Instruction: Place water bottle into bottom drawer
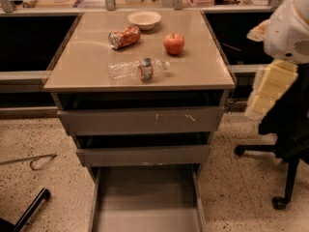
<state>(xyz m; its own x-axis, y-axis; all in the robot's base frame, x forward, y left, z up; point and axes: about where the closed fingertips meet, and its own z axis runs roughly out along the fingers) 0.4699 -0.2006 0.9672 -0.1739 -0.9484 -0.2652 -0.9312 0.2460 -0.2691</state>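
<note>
The water bottle [139, 69] is clear ribbed plastic with a red-blue-white label band. It lies on its side on the tan cabinet top [87, 66], cap end to the right. The bottom drawer [145, 192] is pulled out below the cabinet and shows a bare flat grey floor. My gripper [269, 90] hangs on the white arm [289, 28] at the right edge. It is beside the cabinet's right front corner, well right of the bottle and above floor level. It holds nothing that I can see.
A crushed red soda can [124, 36], a red apple [174, 43] and a white bowl [144, 19] sit behind the bottle. The scratched top drawer [145, 121] and the middle drawer [145, 154] stand slightly open. An office chair [285, 144] is at the right.
</note>
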